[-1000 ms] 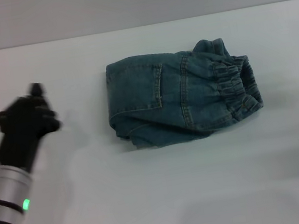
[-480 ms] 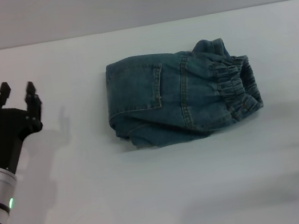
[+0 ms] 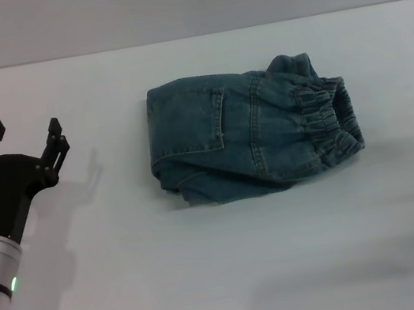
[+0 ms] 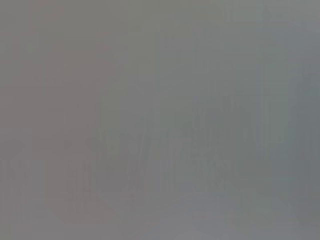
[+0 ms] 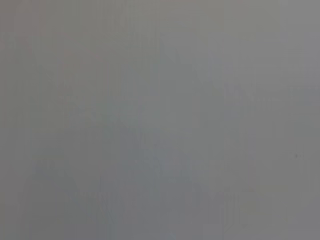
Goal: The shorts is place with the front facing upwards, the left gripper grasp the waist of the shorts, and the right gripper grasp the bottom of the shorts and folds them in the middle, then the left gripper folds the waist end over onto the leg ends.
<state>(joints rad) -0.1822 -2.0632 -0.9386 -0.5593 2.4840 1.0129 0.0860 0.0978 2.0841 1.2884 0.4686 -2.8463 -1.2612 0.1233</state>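
The denim shorts [image 3: 251, 133] lie folded into a compact bundle mid-table [image 3: 213, 282], waistband on the right, while the left pincer [image 3: 23, 137] has drawn back well to the left and spread its fingers wider, empty, suggesting folding is done; the right pincer is out of sight.

You are looking at a plain white table [image 3: 237, 278] running back to a grey wall. Lying directly on it, you have only the shorts [image 3: 252, 135], folded into a compact bundle near its middle.
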